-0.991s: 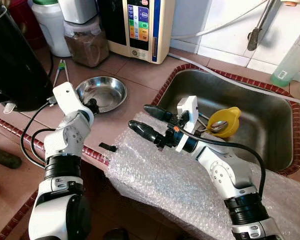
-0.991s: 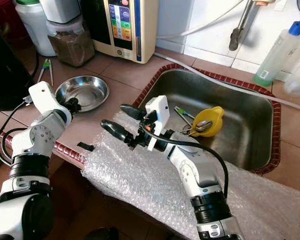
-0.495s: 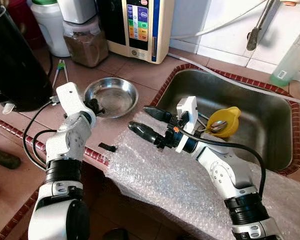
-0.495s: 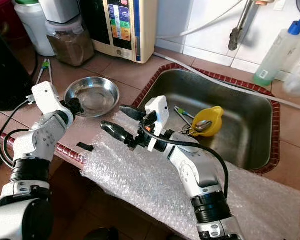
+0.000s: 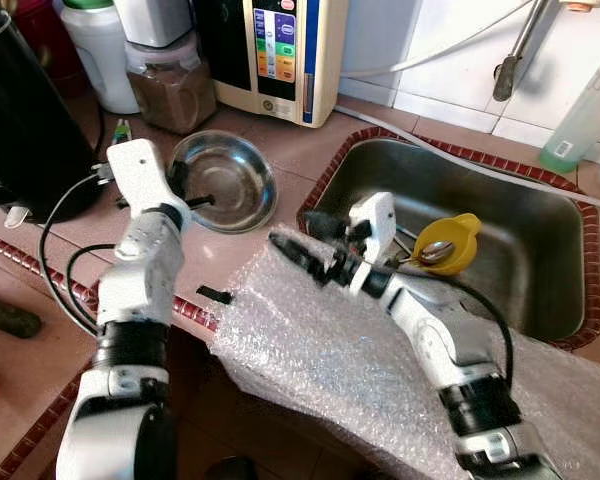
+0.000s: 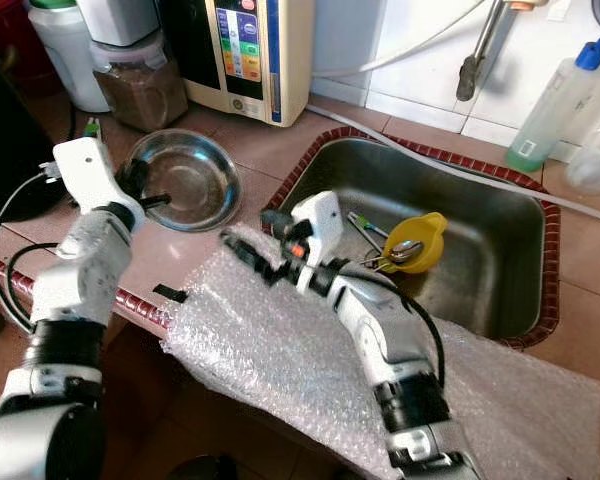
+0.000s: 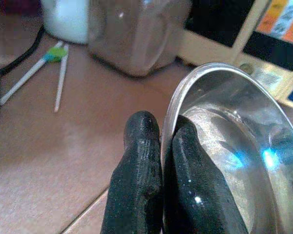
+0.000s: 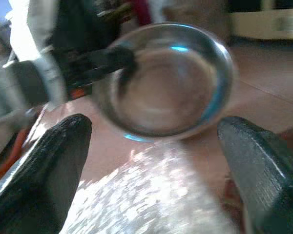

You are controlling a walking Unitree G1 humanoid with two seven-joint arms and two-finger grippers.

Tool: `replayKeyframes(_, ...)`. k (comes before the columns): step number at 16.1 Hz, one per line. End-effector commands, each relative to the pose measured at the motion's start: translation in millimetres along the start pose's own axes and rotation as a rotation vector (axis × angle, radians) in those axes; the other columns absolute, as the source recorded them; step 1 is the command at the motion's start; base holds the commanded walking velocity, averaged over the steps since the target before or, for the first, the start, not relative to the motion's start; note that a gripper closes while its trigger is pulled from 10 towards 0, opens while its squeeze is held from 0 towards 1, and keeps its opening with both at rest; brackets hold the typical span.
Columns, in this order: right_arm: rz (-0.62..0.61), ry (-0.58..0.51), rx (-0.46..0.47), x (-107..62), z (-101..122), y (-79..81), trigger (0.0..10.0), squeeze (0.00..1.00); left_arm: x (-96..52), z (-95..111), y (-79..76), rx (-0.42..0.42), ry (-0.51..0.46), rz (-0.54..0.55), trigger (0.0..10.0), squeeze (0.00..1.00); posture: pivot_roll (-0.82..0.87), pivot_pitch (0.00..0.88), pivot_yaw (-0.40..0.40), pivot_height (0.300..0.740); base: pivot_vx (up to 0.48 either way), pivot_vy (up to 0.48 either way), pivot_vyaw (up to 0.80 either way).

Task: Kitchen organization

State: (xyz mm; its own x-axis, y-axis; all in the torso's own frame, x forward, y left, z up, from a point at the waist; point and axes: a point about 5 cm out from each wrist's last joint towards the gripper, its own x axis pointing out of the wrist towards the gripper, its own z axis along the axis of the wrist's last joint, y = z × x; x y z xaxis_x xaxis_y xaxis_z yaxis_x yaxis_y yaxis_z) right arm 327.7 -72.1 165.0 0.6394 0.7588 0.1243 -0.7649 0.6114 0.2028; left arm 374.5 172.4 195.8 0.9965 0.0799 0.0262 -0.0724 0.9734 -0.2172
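The left gripper point(image 7: 161, 146) is clamped on the rim of the steel bowl point(image 5: 225, 180): in the left wrist view one black finger point(image 7: 136, 165) lies outside the rim and the other presses the inner wall, with the metal edge pinched between them. The bowl is tilted, its far side raised off the tiled counter point(image 5: 270, 140), and its open face is turned toward the right gripper point(image 5: 310, 235). Beyond the left gripper stand a jar of brown powder point(image 5: 170, 85), a white container point(image 5: 100, 45) and a cream appliance with a coloured panel point(image 5: 285, 50); a pair of white chopsticks with a green end point(image 7: 49, 68) lies on the counter beside the bowl. The right gripper hovers over the far edge of a sheet of bubble wrap point(image 5: 350, 360) with its fingers spread wide apart and nothing between them; in the right wrist view the bowl appears centred between the two fingers, well ahead of them and blurred. Behind the right gripper is the steel sink point(image 5: 520, 250), which contains a yellow cup point(image 5: 450, 240) with a spoon point(image 5: 438, 250) resting in it. A black kettle point(image 5: 25, 120) stands on the outer side of the left arm.
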Motion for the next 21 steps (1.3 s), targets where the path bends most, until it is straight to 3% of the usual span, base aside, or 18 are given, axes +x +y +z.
replayKeyframes(1,-0.053,-0.021,0.026,0.3,1.4,-5.6,10.0,0.0,-2.5,10.0,-4.9,0.01,-0.072,-0.029,0.0,0.0,0.02,0.125,0.008,0.74,0.0,0.0,0.0)
replayKeyframes(5,-0.164,-0.095,0.203,4.1,-2.7,-15.4,10.0,0.0,-9.5,27.3,-33.6,-0.01,-0.219,-0.199,0.0,0.0,0.02,0.12,0.012,0.74,0.0,0.0,0.0)
replayKeyframes(7,-0.184,-0.127,0.217,6.4,2.5,-17.4,10.0,0.0,-11.1,29.2,-41.7,-0.015,-0.237,-0.243,0.0,0.0,0.02,0.119,0.014,0.74,0.0,0.0,0.0)
replayKeyframes(10,-0.288,-0.26,0.32,4.2,20.5,-35.5,10.0,0.0,-15.7,26.3,-60.1,0.003,-0.255,-0.337,0.0,0.0,0.02,0.116,0.014,0.74,0.0,0.0,0.0)
replayKeyframes(11,-0.314,-0.274,0.322,2.2,23.0,-40.2,10.0,0.92,-17.0,25.3,-63.7,0.009,-0.26,-0.351,0.0,0.0,0.02,0.115,0.014,0.74,0.0,0.0,0.0)
replayKeyframes(12,-0.319,-0.282,0.326,1.1,24.2,-42.3,10.0,1.0,-17.6,25.1,-66.0,-0.006,-0.261,-0.36,0.0,0.0,0.02,0.115,0.014,0.74,0.0,0.0,0.0)
replayKeyframes(17,-0.48,-0.297,0.24,-5.1,28.5,-59.4,10.0,1.0,-19.6,25.4,-68.7,-0.014,-0.268,-0.393,0.0,0.0,0.02,0.116,0.014,0.74,0.0,0.0,0.0)
replayKeyframes(18,-0.519,-0.315,0.26,-6.5,29.8,-64.2,10.0,1.0,-21.7,24.0,-71.6,-0.014,-0.267,-0.414,0.0,0.0,0.02,0.116,0.015,0.74,0.0,0.0,0.0)
replayKeyframes(19,-0.541,-0.337,0.288,-7.3,31.8,-67.6,10.0,0.83,-22.3,23.4,-73.0,-0.011,-0.267,-0.419,0.0,0.0,0.02,0.117,0.015,0.74,0.0,0.0,0.0)
replayKeyframes(20,-0.566,-0.357,0.322,-8.6,33.9,-71.6,10.0,0.0,-22.0,23.3,-73.3,-0.009,-0.268,-0.419,0.0,0.0,0.02,0.116,0.015,0.74,0.0,0.0,0.0)
replayKeyframes(21,-0.564,-0.354,0.294,-8.2,35.1,-72.6,10.0,0.0,-21.8,23.8,-73.7,-0.01,-0.27,-0.422,0.0,0.0,0.02,0.117,0.015,0.74,0.0,0.0,0.0)
